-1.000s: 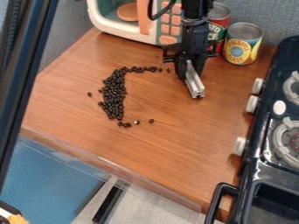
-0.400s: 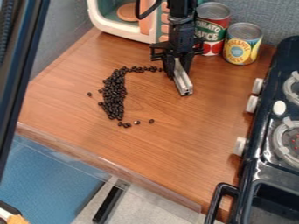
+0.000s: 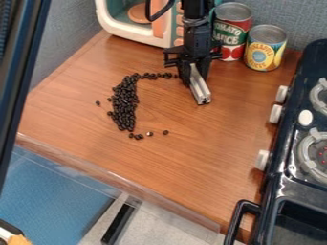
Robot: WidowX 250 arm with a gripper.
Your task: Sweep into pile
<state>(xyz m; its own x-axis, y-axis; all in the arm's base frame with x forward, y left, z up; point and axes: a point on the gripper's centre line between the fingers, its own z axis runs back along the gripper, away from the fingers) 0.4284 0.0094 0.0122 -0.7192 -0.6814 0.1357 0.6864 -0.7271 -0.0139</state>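
The beans [image 3: 125, 103] were small, dark and shiny, crowded into a long, uneven heap on the desk [image 3: 198, 148], with a thin row running from its upper end and a few strays around it. The heap lay in view to the left of my hand [image 3: 194, 79], apart from it; the row ended just beside it. My hand gripped a silver bar [image 3: 201, 91].

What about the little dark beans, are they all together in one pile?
No, a stray bean lies apart from the big dark bunch.
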